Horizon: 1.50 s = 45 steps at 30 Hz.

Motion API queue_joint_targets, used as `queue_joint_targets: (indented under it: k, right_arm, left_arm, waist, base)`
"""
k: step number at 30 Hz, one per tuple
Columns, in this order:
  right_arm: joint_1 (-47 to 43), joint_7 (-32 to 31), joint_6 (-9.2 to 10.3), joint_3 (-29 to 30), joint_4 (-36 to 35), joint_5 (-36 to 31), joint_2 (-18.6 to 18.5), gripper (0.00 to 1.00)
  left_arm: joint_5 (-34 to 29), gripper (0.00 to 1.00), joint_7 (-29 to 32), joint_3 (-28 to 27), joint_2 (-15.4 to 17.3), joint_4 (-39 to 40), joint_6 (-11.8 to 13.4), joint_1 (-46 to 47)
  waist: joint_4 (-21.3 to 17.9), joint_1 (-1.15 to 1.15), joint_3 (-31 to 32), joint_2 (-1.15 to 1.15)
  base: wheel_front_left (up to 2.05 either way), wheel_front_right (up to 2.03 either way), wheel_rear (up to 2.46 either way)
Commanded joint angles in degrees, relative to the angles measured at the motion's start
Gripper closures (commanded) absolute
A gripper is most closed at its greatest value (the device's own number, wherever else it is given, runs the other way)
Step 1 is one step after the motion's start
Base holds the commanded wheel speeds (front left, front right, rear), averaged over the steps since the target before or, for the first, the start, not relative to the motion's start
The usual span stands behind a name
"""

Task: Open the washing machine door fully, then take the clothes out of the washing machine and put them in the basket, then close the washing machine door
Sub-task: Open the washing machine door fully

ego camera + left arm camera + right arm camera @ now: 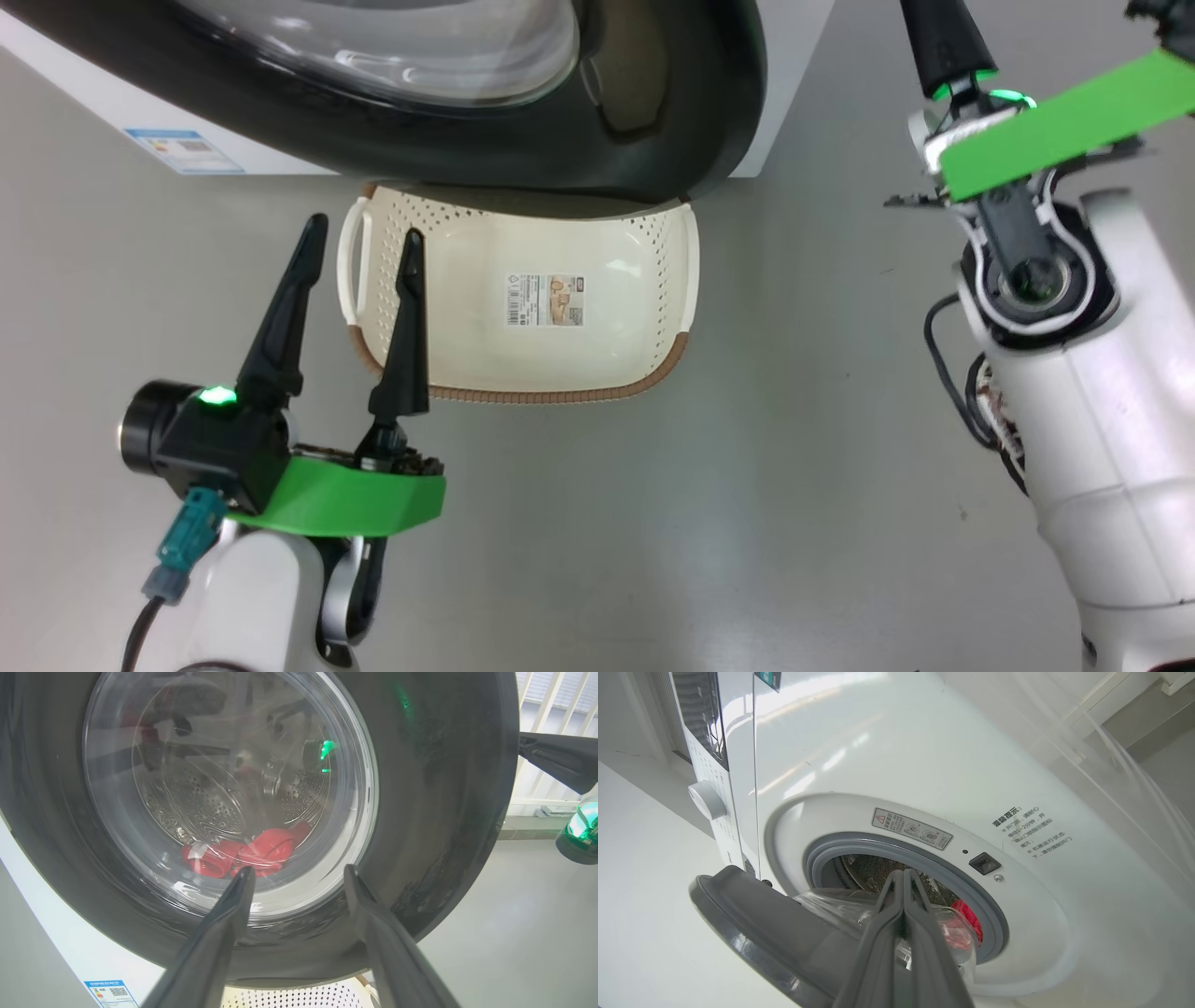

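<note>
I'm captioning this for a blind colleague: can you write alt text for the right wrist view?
A white washing machine has its door partly open, swung out at lower left. The right gripper, fingers pressed together and empty, points at the drum opening, where red clothes show inside the grey rubber ring.

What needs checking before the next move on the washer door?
1. The washing machine door fully open: not ok, only ajar.
2. The right gripper shut, fingers together: ok.
3. The right gripper touching the door: cannot tell.
4. The left gripper open, holding nothing: ok.
5. The basket below the door, no clothes in it: ok.
6. The clothes inside the washing machine: ok.
</note>
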<state>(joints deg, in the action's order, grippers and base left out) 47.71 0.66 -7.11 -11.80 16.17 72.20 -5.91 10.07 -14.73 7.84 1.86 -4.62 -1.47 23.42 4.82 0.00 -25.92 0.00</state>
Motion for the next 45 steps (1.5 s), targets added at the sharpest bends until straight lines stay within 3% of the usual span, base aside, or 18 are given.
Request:
queue_joint_targets:
  k: [1, 8, 18, 27, 45]
  right_arm:
    - [1.0, -0.7, -0.37, -0.5, -1.2, 1.1, 0.9, 1.0]
    - [6.6, -13.1, -0.37, 2.0, 4.7, 15.9, 0.6, 1.0]
    - [12.3, -36.1, -0.37, 2.3, 17.3, 34.0, 0.9, 1.0]
    - [11.5, -43.5, -0.37, 0.2, 15.1, 35.4, -0.6, 1.0]
    - [4.9, -46.9, -0.37, -3.6, 12.9, 32.0, -0.4, 1.0]
  left_arm:
    - [-0.6, 0.0, -0.3, -1.4, 1.1, 1.9, 0.1, 0.0]
    - [-0.5, 0.0, -0.3, -1.2, 1.1, 2.7, 0.4, 0.3]
    - [-0.5, 0.0, -0.3, -1.1, 1.0, 2.7, 0.7, 0.1]
    - [-0.5, 0.0, -0.3, -1.2, 1.0, 2.4, 0.8, -0.1]
    - [0.2, 0.0, -0.3, -1.3, 1.0, -1.5, 2.0, -1.8]
  waist:
    - [0.4, 0.0, -0.3, 0.0]
    - [1.4, 0.0, -1.0, 0.0]
    - [1.9, 0.0, -1.0, 0.0]
    - [1.8, 0.0, -0.9, 0.0]
    - [3.7, 0.0, 5.1, 0.0]
  base:
    - [0.0, 0.0, 0.0]
    - [0.0, 0.0, 0.0]
    - [0.0, 0.0, 0.0]
    - [0.0, 0.0, 0.0]
    - [0.0, 0.0, 0.0]
